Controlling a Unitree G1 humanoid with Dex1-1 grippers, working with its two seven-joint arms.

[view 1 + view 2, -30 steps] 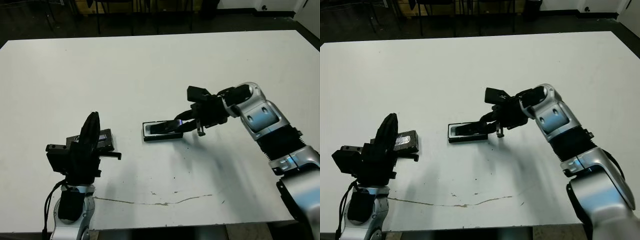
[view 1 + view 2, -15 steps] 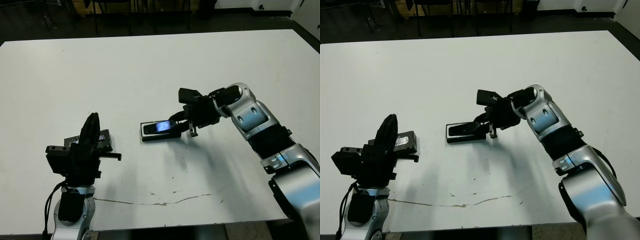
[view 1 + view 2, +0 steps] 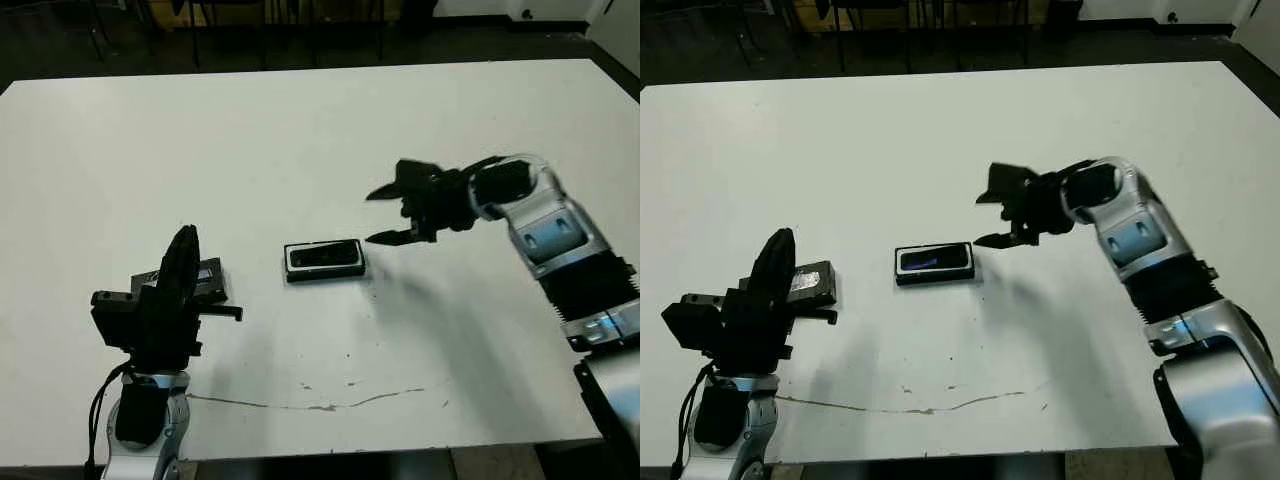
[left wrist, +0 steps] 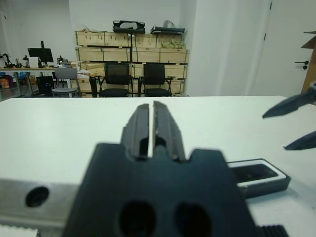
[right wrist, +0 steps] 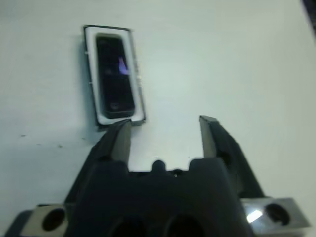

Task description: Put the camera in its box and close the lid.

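The box [image 3: 324, 273] lies mid-table, a shallow black tray with white lining. The camera [image 3: 325, 257] lies flat inside it, and the right wrist view shows its glossy face [image 5: 114, 74] with a small bluish patch. My right gripper [image 3: 372, 216] hovers just right of the box, open, holding nothing and touching nothing. The lid [image 3: 810, 283] lies flat at the left, partly hidden behind my left gripper [image 3: 187, 234]. That gripper is raised, with its fingers [image 4: 142, 123] pressed together on nothing.
A thin dark scratch [image 3: 320, 406] runs along the table near the front edge. Chairs [image 4: 117, 79] and stacked crates stand beyond the far edge. The white table [image 3: 300, 130] stretches wide behind the box.
My right gripper has let go of the camera, which now lies flat in the box. The gripper has opened and drawn back up and to the right. The left arm has not moved.
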